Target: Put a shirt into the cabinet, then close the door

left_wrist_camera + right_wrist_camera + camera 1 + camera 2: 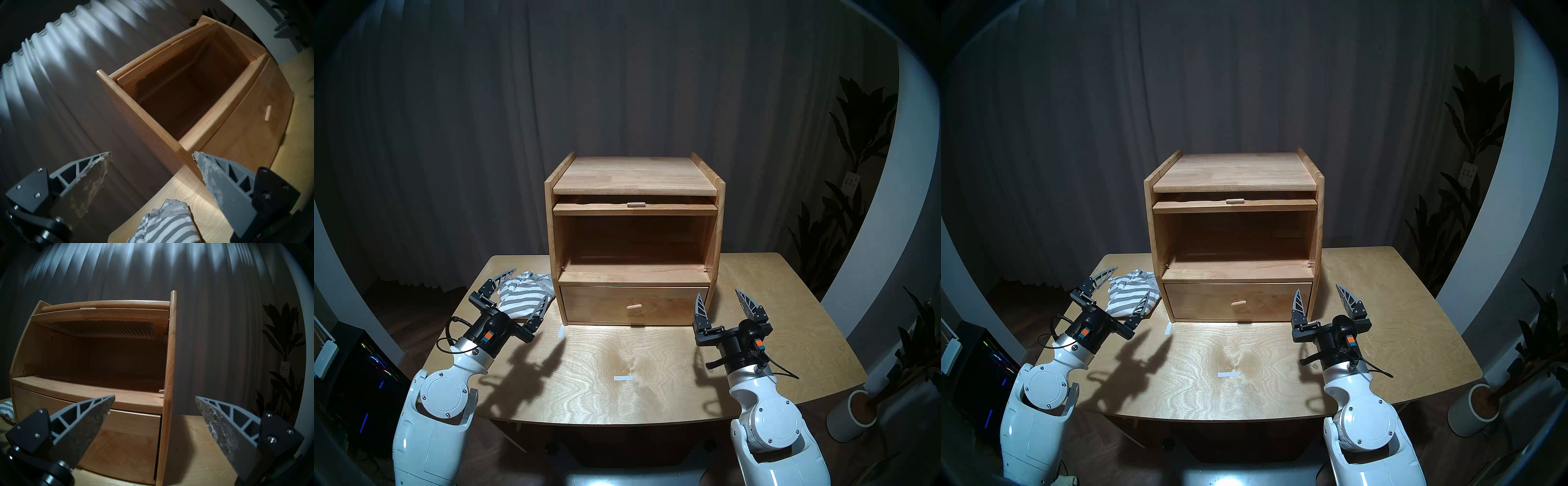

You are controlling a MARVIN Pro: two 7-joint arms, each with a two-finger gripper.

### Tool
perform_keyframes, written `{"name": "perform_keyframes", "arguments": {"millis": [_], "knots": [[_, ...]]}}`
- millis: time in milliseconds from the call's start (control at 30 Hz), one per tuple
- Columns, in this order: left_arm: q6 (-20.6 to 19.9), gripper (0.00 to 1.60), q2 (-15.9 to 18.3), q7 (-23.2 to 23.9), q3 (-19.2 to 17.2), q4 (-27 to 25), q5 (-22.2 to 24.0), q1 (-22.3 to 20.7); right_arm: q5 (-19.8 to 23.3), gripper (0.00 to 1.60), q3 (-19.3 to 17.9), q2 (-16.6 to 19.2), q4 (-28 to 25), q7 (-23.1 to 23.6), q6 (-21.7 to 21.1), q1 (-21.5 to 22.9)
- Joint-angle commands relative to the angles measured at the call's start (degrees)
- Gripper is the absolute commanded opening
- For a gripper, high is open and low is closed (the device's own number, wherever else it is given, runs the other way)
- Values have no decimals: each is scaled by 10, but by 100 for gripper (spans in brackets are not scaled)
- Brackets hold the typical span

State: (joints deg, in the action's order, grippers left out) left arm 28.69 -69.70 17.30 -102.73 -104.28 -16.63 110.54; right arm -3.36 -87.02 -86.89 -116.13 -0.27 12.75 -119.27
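Observation:
The grey-and-white striped shirt [522, 293] [1134, 295] [163, 225] lies crumpled on the table, against the cabinet's left side. The light wooden cabinet [634, 176] [1236, 169] has an empty, uncovered upper compartment. Its door [635, 210] [105, 328] lies flat, slid in under the top, with only the front edge and peg showing. My left gripper [531, 283] [151, 152] hovers open above the shirt, a finger on each side, not touching it. My right gripper [718, 292] [155, 397] is open and empty near the cabinet's lower right corner.
The drawer [634, 305] below the compartment is shut. White tape marks [623, 377] sit on the table [772, 339]. A potted plant [853, 417] stands off the table's right edge, with dark curtains behind.

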Motion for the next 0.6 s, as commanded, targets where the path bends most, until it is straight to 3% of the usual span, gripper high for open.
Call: {"name": "perform_keyframes", "arguments": {"millis": [0, 200, 267, 367, 400, 433, 467, 500, 567], "knots": [[70, 160, 67, 28, -9, 32, -31, -39, 0, 160, 0, 0, -11, 0, 3, 4], [131, 160, 110, 58, -16, 77, -83, -74, 0, 160, 0, 0, -10, 0, 3, 4], [136, 160, 109, 70, -18, 92, -93, -85, 0, 160, 0, 0, -11, 0, 4, 4], [173, 160, 132, 65, -4, 134, -83, -108, 0, 160, 0, 0, -15, 0, 4, 2], [183, 160, 136, 70, 0, 136, -102, -114, 0, 160, 0, 0, -15, 0, 4, 2], [174, 160, 136, 78, 7, 143, -117, -118, 0, 160, 0, 0, -17, -1, 4, 0], [140, 160, 128, 82, 12, 141, -115, -119, 0, 160, 0, 0, -18, -1, 3, 0], [81, 160, 101, 88, 10, 137, -137, -127, 0, 160, 0, 0, -18, -1, 3, 0], [98, 160, 58, 73, -7, 162, -154, -136, 0, 160, 0, 0, -16, 0, 4, 1]]}}
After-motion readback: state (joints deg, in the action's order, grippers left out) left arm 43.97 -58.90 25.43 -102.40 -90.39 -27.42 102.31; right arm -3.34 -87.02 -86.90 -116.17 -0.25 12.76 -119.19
